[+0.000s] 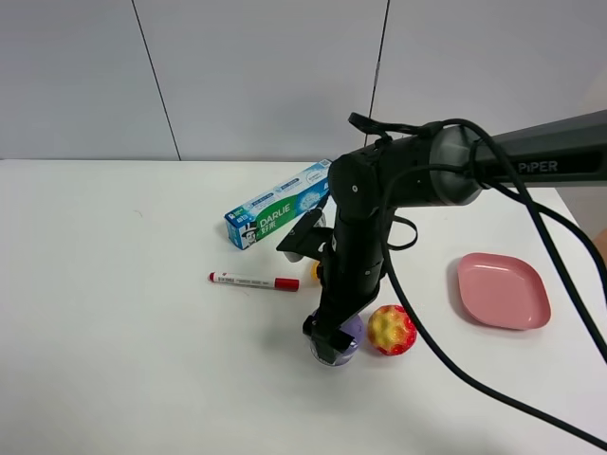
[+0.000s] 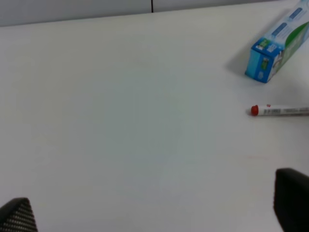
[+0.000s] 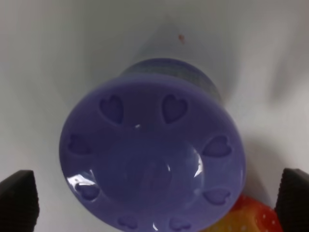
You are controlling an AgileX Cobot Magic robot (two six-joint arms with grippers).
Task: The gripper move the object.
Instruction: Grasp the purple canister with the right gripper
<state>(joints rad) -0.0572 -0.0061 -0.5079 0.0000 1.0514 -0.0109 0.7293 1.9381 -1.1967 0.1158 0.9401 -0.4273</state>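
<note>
The gripper hung open astride the object, ball at its 3 o'clock; nothing gripped yet, the move apparently undone.

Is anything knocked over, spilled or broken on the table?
Nothing stands out. The purple container sits upright under the right hand, and the box, marker, ball and plate look whole.

Your right arm: thick black jointed housings; far link dark grey, with white PIPER lettering. Black cables loop alongside. Right gripper: black, boxy. Left gripper: black fingertips, cross-hatched texture.
</note>
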